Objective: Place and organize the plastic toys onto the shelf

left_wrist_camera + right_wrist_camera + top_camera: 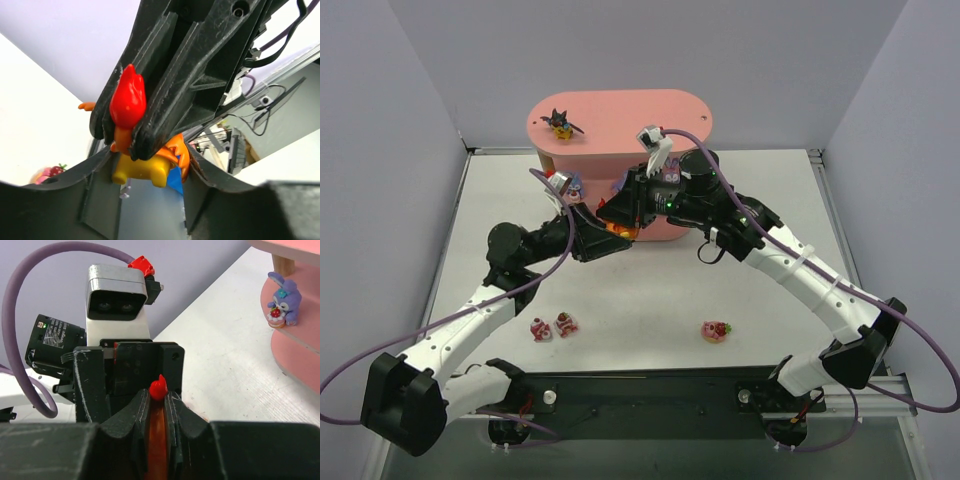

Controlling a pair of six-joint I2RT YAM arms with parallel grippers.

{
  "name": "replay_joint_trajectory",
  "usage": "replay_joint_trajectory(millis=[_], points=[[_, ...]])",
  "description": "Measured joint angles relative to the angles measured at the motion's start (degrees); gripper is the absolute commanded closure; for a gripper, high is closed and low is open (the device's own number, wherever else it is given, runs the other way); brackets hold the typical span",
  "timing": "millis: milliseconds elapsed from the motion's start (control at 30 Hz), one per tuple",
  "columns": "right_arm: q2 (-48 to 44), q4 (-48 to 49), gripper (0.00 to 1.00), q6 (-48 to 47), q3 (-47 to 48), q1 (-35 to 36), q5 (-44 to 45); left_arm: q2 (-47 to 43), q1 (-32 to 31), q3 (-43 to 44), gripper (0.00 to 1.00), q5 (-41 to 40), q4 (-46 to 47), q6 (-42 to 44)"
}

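We're seeing the right claw [124, 141] pressing together on the orange toy [144, 170] — pinching its orange tail, just in front of the shelf [620, 118]. The left claw [147, 197] is flanking the toy's yellow base; we cannot tell if it's gripping. We're judging the toy light, stiff, smooth plastic — it's likely slipping or swivelling on that tapered tail, so taking the blocky base looks safer. 3 red-and-white toys [566, 323] are lying on the worktop [650, 280].
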Motion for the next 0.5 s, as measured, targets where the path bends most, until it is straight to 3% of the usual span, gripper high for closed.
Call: replay_joint_trajectory(millis=[100,233,300,333,500], points=[[0.00,-0.11,0.99,0.07,0.04,-0.11,0.02,-0.28,-0.20,0.00,0.83,-0.96,-0.92,1.22],[0.00,-0.04,0.84,-0.02,0.04,-0.11,0.07,-0.81,-0.28,0.00,1.00,-1.60,-1.90,1.79],[0.00,-0.07,0.73,-0.04,0.07,-0.11,0.09,-0.90,-0.35,0.00,1.00,-1.81,-2.27,2.03],[0.00,-0.11,0.62,-0.15,0.07,-0.11,0.35,-0.90,-0.35,0.00,1.00,-1.95,-2.43,2.10],[-0.02,-0.76,0.38,-0.44,0.07,-0.20,2.23,-0.90,-0.35,0.00,1.00,-3.17,-2.84,1.88]])
